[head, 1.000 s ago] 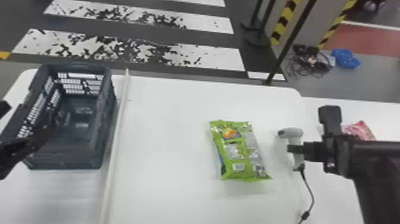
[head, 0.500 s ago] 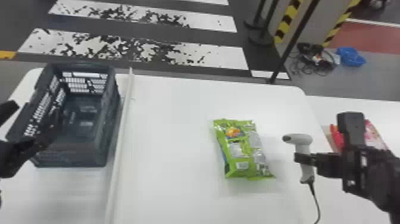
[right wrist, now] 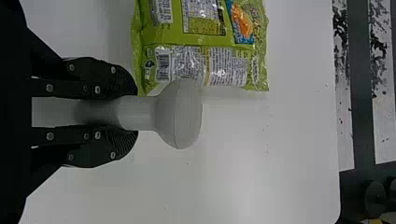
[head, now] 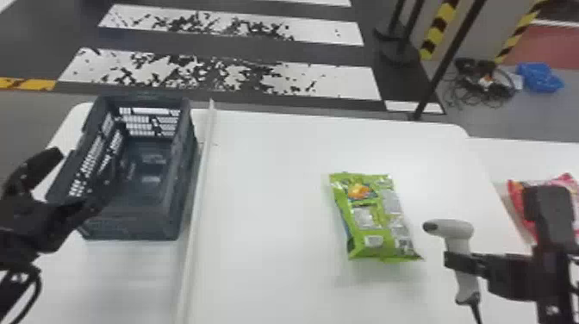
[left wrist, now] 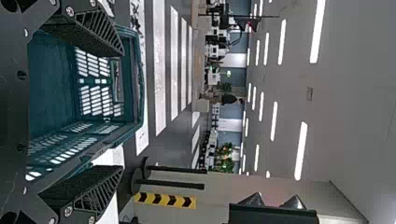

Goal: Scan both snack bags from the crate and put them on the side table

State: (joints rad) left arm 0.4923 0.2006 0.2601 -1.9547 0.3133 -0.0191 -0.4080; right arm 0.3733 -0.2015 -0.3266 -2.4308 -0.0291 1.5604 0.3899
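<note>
With the pink bag [head: 571, 182] on the side table [head: 538, 159], half seems done; the green bag [head: 377, 215], on the main surface [head: 280, 194], likely still needs scanning and moving, the right gripper [right wrist: 133, 113] having its jaws closed on the scanner [right wrist: 180, 114], the left gripper's [left wrist: 122, 109] spread at the crate [head: 129, 224]

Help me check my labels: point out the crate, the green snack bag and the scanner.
Crate [head: 133, 226]: head view, on its near wall.
Green snack bag [head: 374, 217]: head view, on the middle of its upper face.
Scanner [right wrist: 180, 114]: right wrist view, on its rounded head.
</note>
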